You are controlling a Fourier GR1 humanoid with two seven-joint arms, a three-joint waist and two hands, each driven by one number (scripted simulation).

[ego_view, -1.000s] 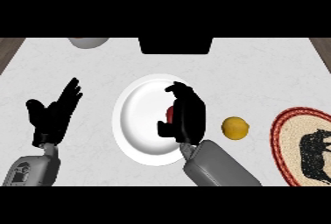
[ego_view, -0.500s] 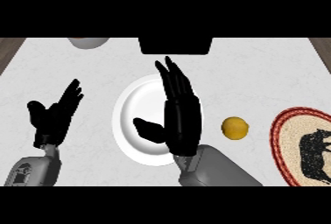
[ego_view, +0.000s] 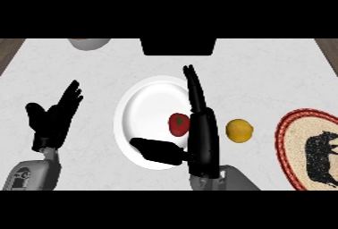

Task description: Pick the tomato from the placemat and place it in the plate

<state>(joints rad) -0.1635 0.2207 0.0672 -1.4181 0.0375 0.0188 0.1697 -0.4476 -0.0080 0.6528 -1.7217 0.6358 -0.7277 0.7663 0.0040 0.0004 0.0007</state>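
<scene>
Small, round and smooth, likely light and soft, the tomato (ego_view: 179, 124) lies on the plate (ego_view: 142, 103) beside the straight-fingered right hand (ego_view: 203, 138), best cupped round its sides.

We looked steeply down on a pale counter top (ego_view: 277, 76), white with faint grey marbling, which filled nearly the whole view from 3 round to 9 o'clock. Its far edge ran across at 12 o'clock, where a flat black block (ego_view: 178, 46) sat. Beyond the counter's slanting sides we saw a brown wooden strip (ego_view: 9, 48) at 10 o'clock and a second strip (ego_view: 330, 44) at 2 o'clock. The light lay soft and even over the surface.
</scene>
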